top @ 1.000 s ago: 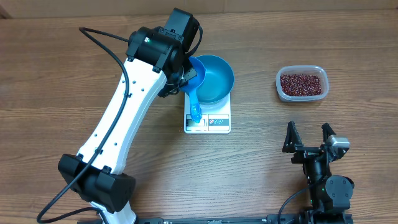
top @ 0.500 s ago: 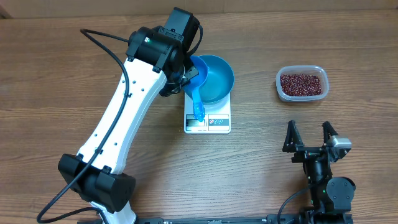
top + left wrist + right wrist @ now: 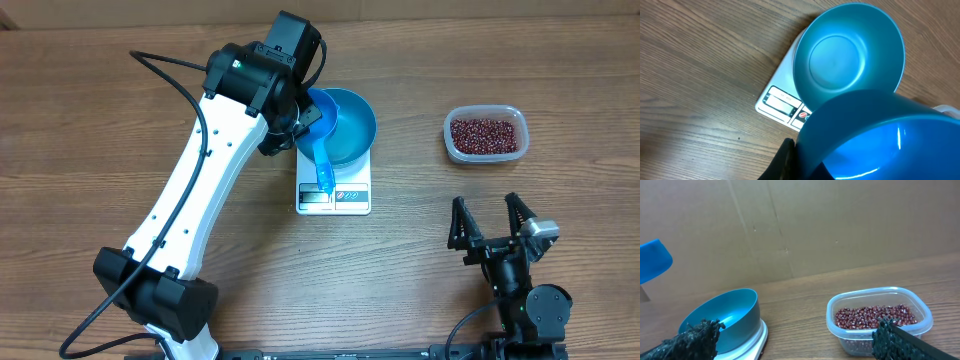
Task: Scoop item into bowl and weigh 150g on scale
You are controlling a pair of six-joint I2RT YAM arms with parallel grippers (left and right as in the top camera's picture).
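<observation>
The beans lie as a loose heap in the clear tub at the right of the table, well apart from the bowl. Treat them as a dry, free-running mass. The grains are small, hard and rounded, so they are likely to roll and to spill over any tilted edge, and you cannot pinch them. Do not grip them directly. Carry them only in the scoop, held level.

The tub looks thin-walled and light. Expect it to slide if the scoop presses on its wall, so enter from above.

The bowl sits empty on the scale and leaves the display uncovered at the front. It appears to be rigid, light plastic that may shift on the smooth platform. Avoid knocking it.

The left gripper is clamped on the scoop at its cup end. The scoop is empty, and its handle projects over the front of the scale. The right gripper waits on the near side of the tub with its fingers spread apart, holding nothing.
</observation>
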